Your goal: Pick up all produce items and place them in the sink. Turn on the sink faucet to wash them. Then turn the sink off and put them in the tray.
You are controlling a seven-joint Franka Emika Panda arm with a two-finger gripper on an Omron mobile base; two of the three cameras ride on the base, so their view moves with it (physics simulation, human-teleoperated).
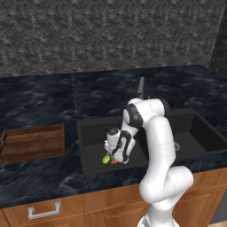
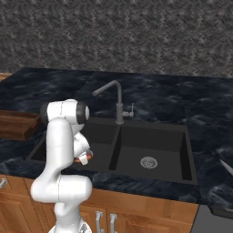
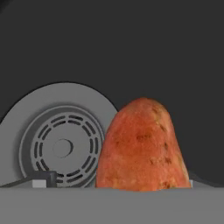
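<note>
Dark marbled stone forms the table [image 1: 40, 181] around the matte black double-basin sink [image 2: 154, 141]. From its elbow the white arm folds down into the left basin, the pincer [image 1: 116, 160] spread wide, low over the orange-red elongated vegetable [image 3: 142, 146] beside the round silver drain [image 3: 61, 146]. A small yellow-green round fruit [image 1: 106, 159] lies just beside it.

I see the sink [image 2: 191, 150] set in the counter [image 1: 40, 95], the faucet [image 2: 119, 102] behind its divider, the tray [image 1: 31, 142] on the counter to its left. In the left basin lie the lime-like piece [image 1: 106, 159] and, just right of it, the carrot-like piece [image 3: 142, 146] beside the drain [image 3: 61, 146].
</note>
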